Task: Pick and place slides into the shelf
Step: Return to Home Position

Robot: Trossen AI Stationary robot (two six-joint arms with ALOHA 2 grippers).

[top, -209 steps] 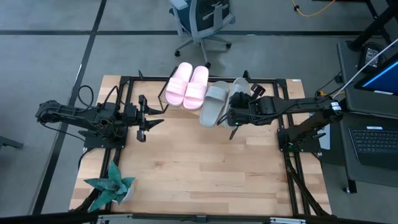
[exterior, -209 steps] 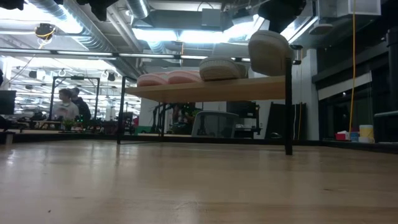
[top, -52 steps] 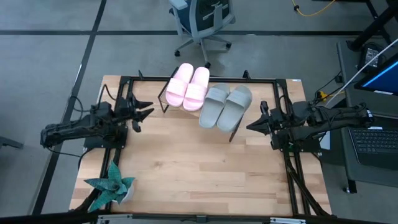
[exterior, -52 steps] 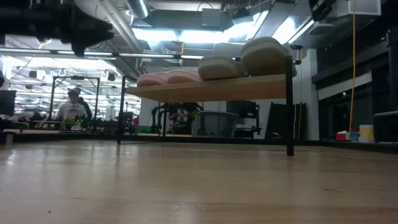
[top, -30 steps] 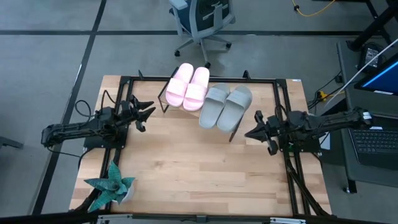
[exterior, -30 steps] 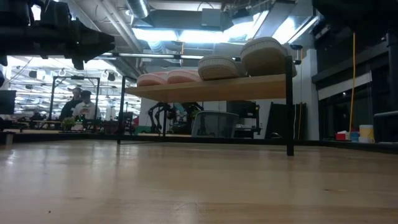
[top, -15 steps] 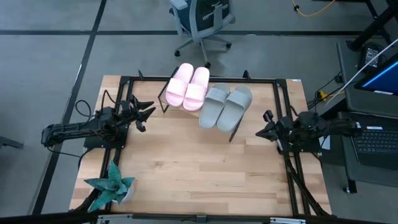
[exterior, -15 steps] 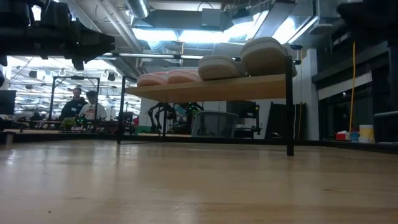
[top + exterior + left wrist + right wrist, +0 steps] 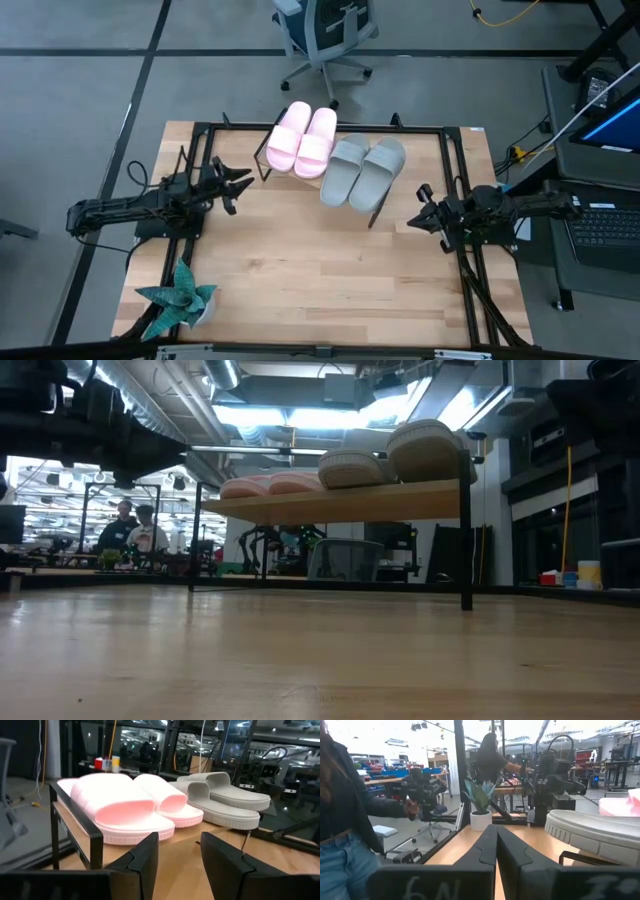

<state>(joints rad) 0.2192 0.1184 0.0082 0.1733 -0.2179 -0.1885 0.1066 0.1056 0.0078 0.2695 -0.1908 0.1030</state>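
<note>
Two pale pink slides (image 9: 300, 140) and two grey-green slides (image 9: 362, 170) lie side by side, soles down, on the slanted wooden shelf (image 9: 340, 506) at the table's far middle. The left wrist view shows the pink pair (image 9: 120, 805) and the grey-green pair (image 9: 225, 800) on the board. My left gripper (image 9: 240, 180) hovers level by the shelf's left end, open and holding nothing (image 9: 177, 852). My right gripper (image 9: 412, 220) hovers near the shelf's right post, shut on nothing (image 9: 496, 845).
A potted plant (image 9: 178, 300) stands at the table's near left corner. Black frame rails (image 9: 460, 190) run along the table's sides. An office chair (image 9: 325, 35) stands beyond the far edge. A person (image 9: 340, 820) stands in the room. Bare wood (image 9: 320, 270) lies in front of the shelf.
My right gripper, still shut, has drawn back a little toward the table's right edge and sunk as its arm folded in. My left gripper has tipped slightly and stays open. The right grey-green slide has come down onto the shelf; the other slides have not moved.
</note>
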